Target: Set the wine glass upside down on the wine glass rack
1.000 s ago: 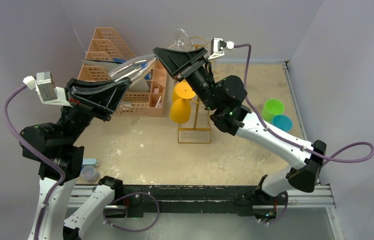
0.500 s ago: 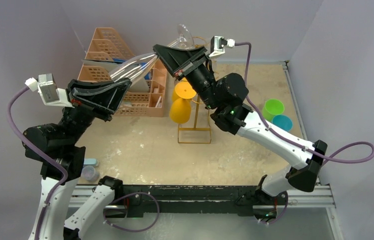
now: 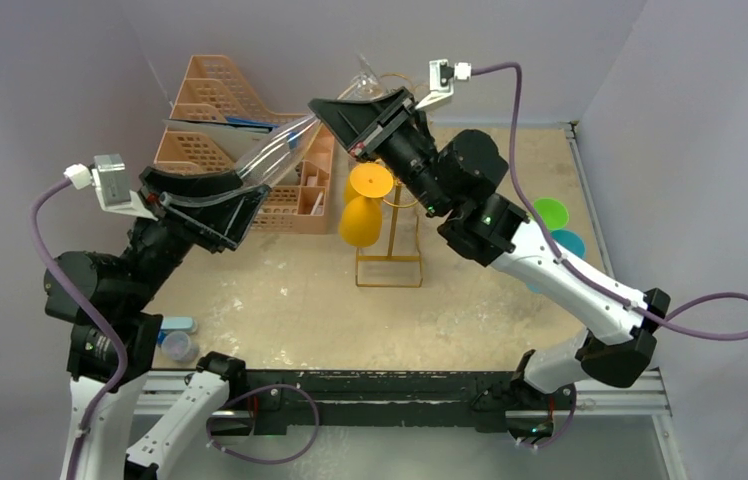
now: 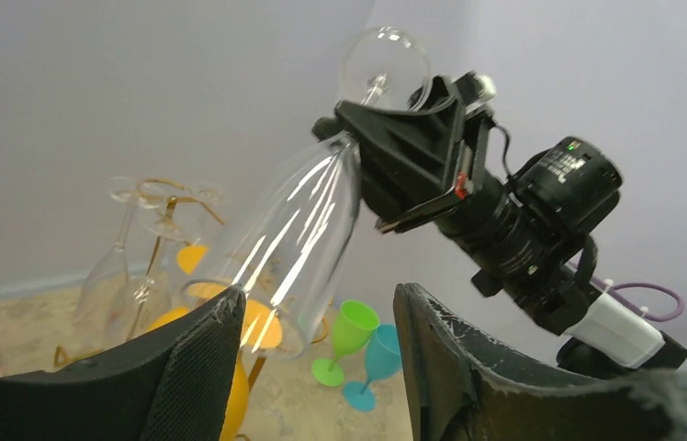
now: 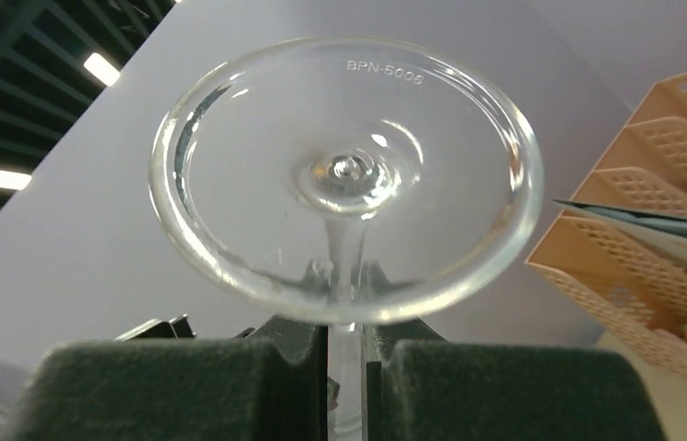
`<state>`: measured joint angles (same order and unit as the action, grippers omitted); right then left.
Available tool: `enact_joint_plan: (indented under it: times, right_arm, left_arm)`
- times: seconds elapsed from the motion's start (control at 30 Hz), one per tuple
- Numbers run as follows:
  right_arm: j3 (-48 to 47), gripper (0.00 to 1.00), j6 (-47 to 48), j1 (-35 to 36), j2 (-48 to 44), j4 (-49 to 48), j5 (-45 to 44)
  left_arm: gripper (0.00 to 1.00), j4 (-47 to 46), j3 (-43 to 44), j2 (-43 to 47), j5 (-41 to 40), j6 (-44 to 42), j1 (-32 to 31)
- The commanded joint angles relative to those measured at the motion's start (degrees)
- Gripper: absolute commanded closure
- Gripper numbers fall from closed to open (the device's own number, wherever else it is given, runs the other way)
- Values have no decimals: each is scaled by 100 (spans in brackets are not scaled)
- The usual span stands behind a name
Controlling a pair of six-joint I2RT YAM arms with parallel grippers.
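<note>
A clear wine glass (image 3: 280,150) hangs tilted in the air, foot up toward the back wall and bowl slanting down to the left. My right gripper (image 3: 355,97) is shut on its stem just below the round foot (image 5: 349,175). My left gripper (image 3: 250,185) is open, its fingers apart at either side of the bowl's rim (image 4: 294,239); the rim lies close to one finger (image 4: 184,358), and I cannot tell if it touches. The gold wire wine glass rack (image 3: 388,270) stands mid-table with a yellow glass (image 3: 360,220) hanging upside down on it.
A peach lattice organizer (image 3: 220,100) with papers stands at the back left, beneath the held glass. A green glass (image 3: 547,215) and a blue glass (image 3: 565,245) stand on the right. Clear glasses (image 4: 119,266) hang on the rack. A small cup (image 3: 178,345) sits by the left base.
My right gripper closed on the stem. My left gripper then opened off the bowl and sank slightly. The glass stayed in the air, now held by the right gripper alone.
</note>
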<state>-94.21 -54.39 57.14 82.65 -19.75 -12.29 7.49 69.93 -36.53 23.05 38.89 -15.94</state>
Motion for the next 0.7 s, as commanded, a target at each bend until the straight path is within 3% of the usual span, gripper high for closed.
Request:
enact_joint_plan:
  times: [0.0,0.27,0.43,0.67]
  right_arm:
    - [-746,100,747,-274,-189,944,217]
    - [-559,100,940,-1314,-690,1351,402]
    - [-529,100,1900,-1548,-1093,1715,-370]
    - [-490,100,3172,-1695,-1367,1852,-1580]
  left_arm:
    - [40,917,513,84,-411,-224,-14]
    - [30,2039,1046,259,-672,-441,-10]
    - [25,2457,1154,289,-868,-441,-10]
    - [24,2994,1207,90,-897,-400,-9]
